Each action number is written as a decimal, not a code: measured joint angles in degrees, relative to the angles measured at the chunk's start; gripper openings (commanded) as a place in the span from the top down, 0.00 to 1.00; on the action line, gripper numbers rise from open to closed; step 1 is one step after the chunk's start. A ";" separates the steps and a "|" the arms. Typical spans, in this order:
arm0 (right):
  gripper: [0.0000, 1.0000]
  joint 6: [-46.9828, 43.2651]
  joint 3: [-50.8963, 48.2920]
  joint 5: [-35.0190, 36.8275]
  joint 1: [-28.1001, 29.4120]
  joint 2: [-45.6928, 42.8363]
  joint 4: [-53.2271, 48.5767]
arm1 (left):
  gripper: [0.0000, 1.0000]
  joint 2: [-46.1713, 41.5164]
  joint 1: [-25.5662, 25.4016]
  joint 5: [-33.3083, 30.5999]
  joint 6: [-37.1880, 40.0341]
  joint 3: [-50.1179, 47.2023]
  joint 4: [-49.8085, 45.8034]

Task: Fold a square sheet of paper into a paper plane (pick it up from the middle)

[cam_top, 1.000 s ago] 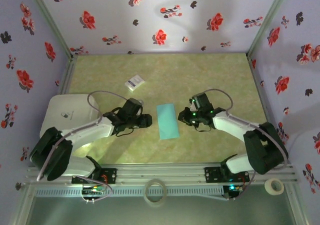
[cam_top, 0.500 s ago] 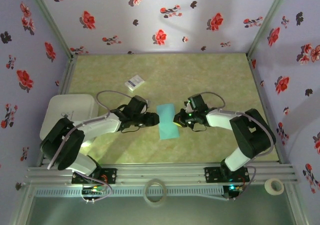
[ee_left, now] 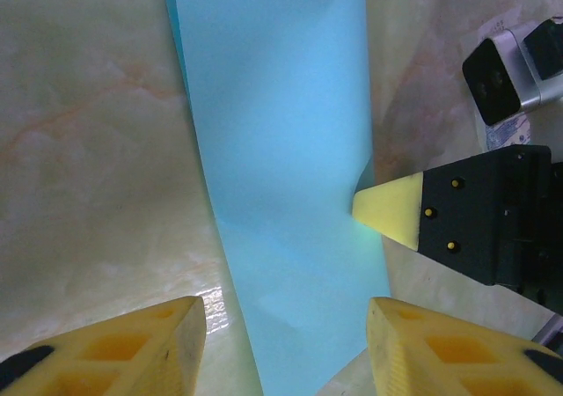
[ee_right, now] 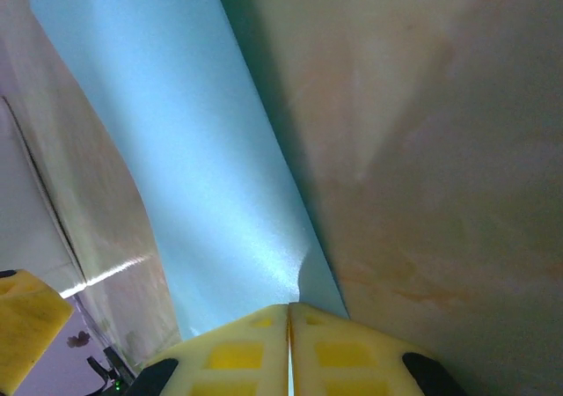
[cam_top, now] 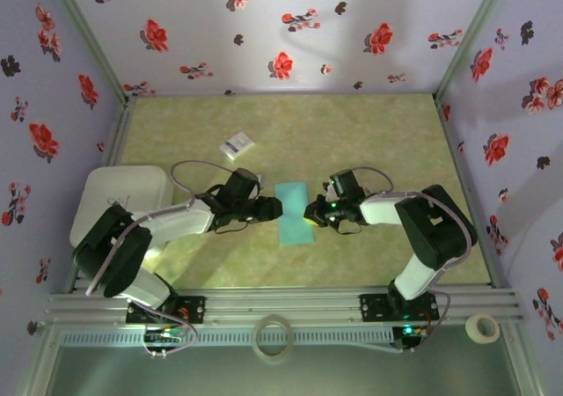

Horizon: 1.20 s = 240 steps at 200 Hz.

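The square sheet of paper [cam_top: 294, 213] lies on the table as a narrow teal rectangle, folded lengthwise. My left gripper [cam_top: 274, 209] is at its left edge, open, the fingers [ee_left: 132, 348] held low about halfway along the sheet. My right gripper [cam_top: 310, 211] is shut with nothing between its jaws. Its yellow tip [ee_left: 380, 211] touches the sheet's right edge. Seen from the right wrist, the closed tip [ee_right: 288, 306] meets the paper [ee_right: 176, 150] where the edge kinks up slightly.
A small white card [cam_top: 237, 144] lies at the back left. A white box [cam_top: 119, 198] sits by the left wall. Two tape rolls [cam_top: 273, 337] [cam_top: 481, 327] rest on the rail in front of the arm bases.
Both grippers have moved inward along the table to the sheet: the left one rightward to its left edge, the right one leftward until its tip touches the right edge. The sheet has not shifted.
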 measured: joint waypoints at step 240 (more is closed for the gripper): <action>0.90 4.57 -3.67 3.72 -0.20 -3.58 2.10 | 0.59 9.66 0.00 7.08 -6.03 0.07 7.17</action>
